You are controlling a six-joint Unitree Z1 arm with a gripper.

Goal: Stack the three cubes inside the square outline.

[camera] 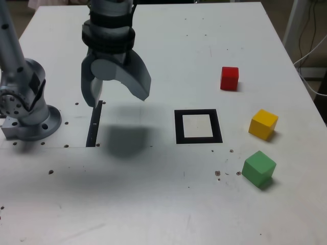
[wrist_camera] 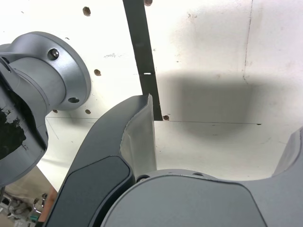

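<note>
pincer (camera: 118, 97) agape above black strip (camera: 94, 125)

The red cube (camera: 229, 78), yellow cube (camera: 263, 124) and green cube (camera: 259, 168) have plain matt faces, like painted wood or plastic. The white table (camera: 204, 41) is smooth, matt, lightly speckled and scuffed. The square outline (camera: 198, 126) and the thin black strip (camera: 94, 125) look like flat matt tape. The gripper (camera: 118, 92) shows smooth grey plastic; the arm base (camera: 30, 120) is dull cast metal.
</note>
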